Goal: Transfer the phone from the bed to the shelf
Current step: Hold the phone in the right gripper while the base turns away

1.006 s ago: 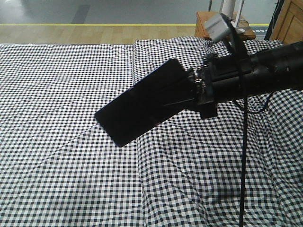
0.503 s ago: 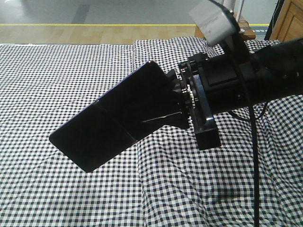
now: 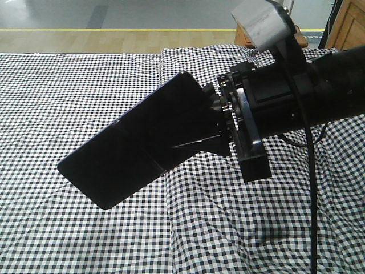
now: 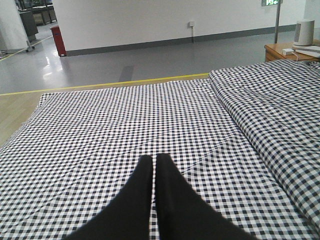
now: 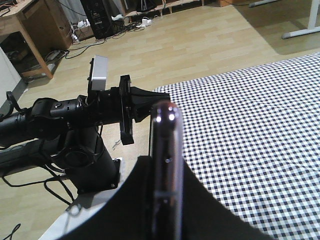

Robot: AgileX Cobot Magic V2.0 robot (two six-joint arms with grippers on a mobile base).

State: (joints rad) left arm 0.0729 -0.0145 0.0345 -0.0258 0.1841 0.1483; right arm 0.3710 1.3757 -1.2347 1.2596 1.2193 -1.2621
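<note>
The phone (image 3: pixel 134 142), a wide glossy black slab, hangs tilted in the air above the bed (image 3: pixel 68 85) of black-and-white check fabric. My right gripper (image 3: pixel 215 127) is shut on its right end. In the right wrist view the phone (image 5: pixel 167 145) stands edge-on between the two black fingers, its pale rim showing, with the right gripper (image 5: pixel 167 167) closed on both faces. My left gripper (image 4: pixel 152 159) is shut with nothing in it, at the bed's near edge. The shelf is out of view.
A small orange-brown side table (image 4: pixel 287 50) with white items stands past the bed's far right corner. A raised fold of bedding (image 4: pixel 270 110) runs along the right. Wooden furniture (image 3: pixel 349 25) shows at the top right. The left arm (image 5: pixel 65 115) reaches over bare floor.
Since a second ago the right gripper has lifted the phone up and toward the camera, so it looks larger and reaches further left. In the last half second it barely moved.
</note>
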